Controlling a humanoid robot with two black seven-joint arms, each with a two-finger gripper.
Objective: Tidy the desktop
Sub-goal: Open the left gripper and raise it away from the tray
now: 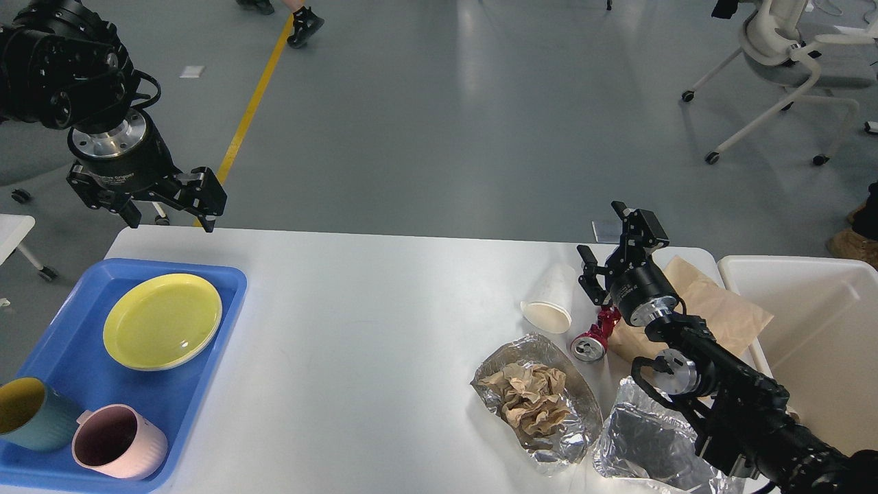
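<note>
1. A grey workshop floor with a yellow line and an office chair lies beyond the desktop [357,322], a wide, smooth white slab that fills the lower view under both arms; it is rigid and stays put, so the handling falls to what lies on it.
2. The bin [809,343] sits just right of the right gripper [605,250], deep, stiff and probably the place for the rubbish.
3. The tray [68,343] lies below and toward me from the left gripper [168,218]; it holds a yellow plate [162,320] and two mugs [116,442], hard and breakable, already stowed.
4. The left gripper hangs above the desk's far left corner, fingers spread, holding nothing.
5. The right gripper stands with jaws apart and empty, tilted up.
6. Beside it lies a brown paper bag [720,309]: light, limp, best pinched at an edge.
7. Two foil sheets [549,412] lie toward me from it, one cradling crumpled paper [531,401]; thin and crushable, easiest gathered by a raised fold.
8. A paper cup [552,302] lies on its side just left of it: light, easily squashed, so grip across the rim gently.
9. A red can [595,337] lies directly under it, slick and prone to rolling; clamp across its body.
</note>
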